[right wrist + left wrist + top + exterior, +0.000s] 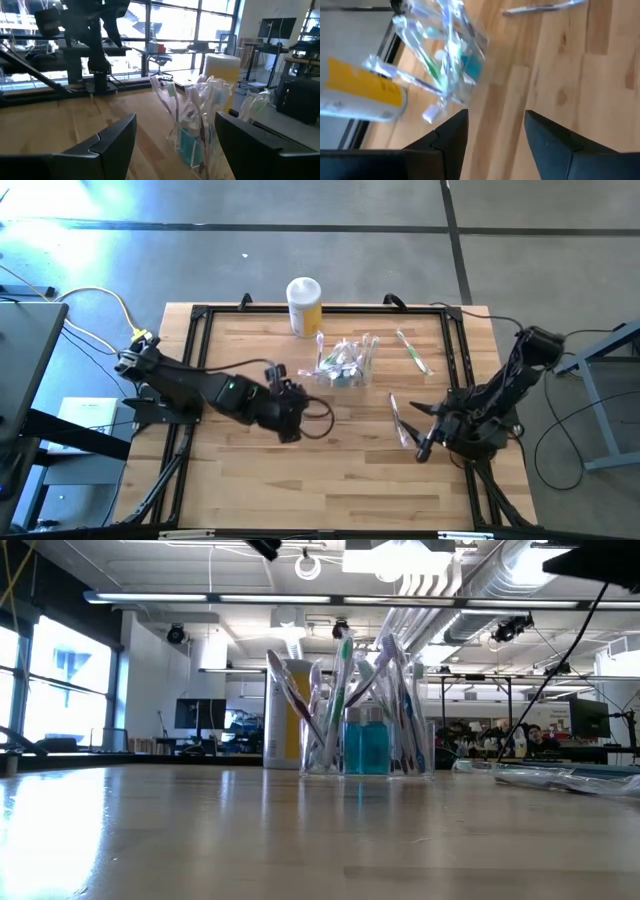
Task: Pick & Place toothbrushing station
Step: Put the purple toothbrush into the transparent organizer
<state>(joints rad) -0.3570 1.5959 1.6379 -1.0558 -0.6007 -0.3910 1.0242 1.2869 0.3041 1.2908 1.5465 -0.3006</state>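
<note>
Station: small clear plastic boxy toothbrushing station [346,366], upright near the table's far edge, bristling with wrapped toothbrushes, a blue item inside; no gripper touches it.
Neighbour: tall yellow canister with white lid [304,304], just beside and behind the station.
Loose items: one wrapped toothbrush [412,350] lying to the station's right; another [400,421] near the right arm.
Surface: light wooden table [330,480] in a black frame.
Left gripper [495,117]: open, empty, hovering near the station on its left.
Right gripper [175,131]: open, empty, high over the table on the station's right, aimed at it.
Risk, tipping: likely if a finger clips the splayed brush heads, since the holder looks light.
Risk, slip: smooth clear walls may slide from a shallow grip.
Risk, collision: the canister stands close behind and could be knocked.
</note>
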